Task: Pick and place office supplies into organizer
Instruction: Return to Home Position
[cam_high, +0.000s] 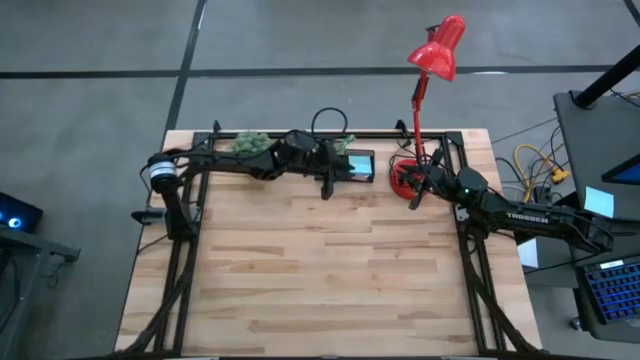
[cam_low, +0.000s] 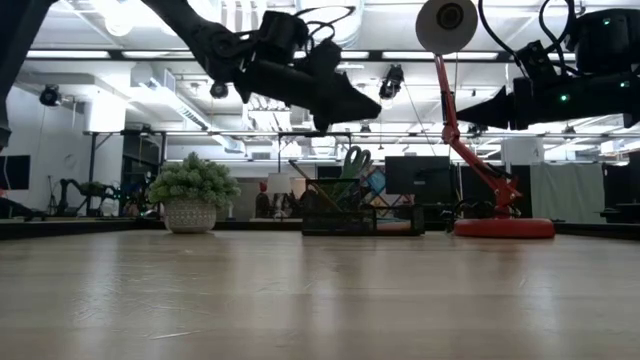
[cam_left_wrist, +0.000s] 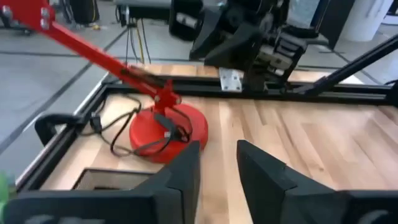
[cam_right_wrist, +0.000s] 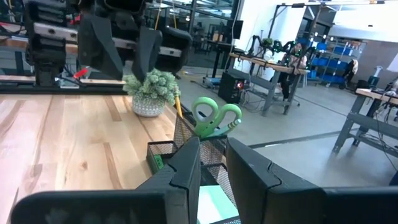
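Observation:
The black mesh organizer (cam_high: 352, 165) stands at the table's far edge. Green-handled scissors (cam_right_wrist: 214, 118) and a yellow pencil (cam_right_wrist: 178, 107) stick up out of it, and a light-blue sticky-note pad (cam_high: 358, 163) lies in it. My left gripper (cam_high: 327, 189) hangs in the air above the organizer's near left corner, open, with nothing between its fingers (cam_left_wrist: 186, 171). My right gripper (cam_high: 414, 203) hovers by the red lamp's base, level and pointing at the organizer (cam_right_wrist: 186, 140). Its fingers stand a little apart and hold nothing.
A red desk lamp stands on its round base (cam_high: 403, 178) just right of the organizer, with its cord (cam_left_wrist: 118, 134) trailing beside it. A small potted plant (cam_high: 252, 143) sits to the organizer's left. A black frame rail (cam_left_wrist: 298, 90) runs along the table's edges. Bare wood spreads toward the near edge.

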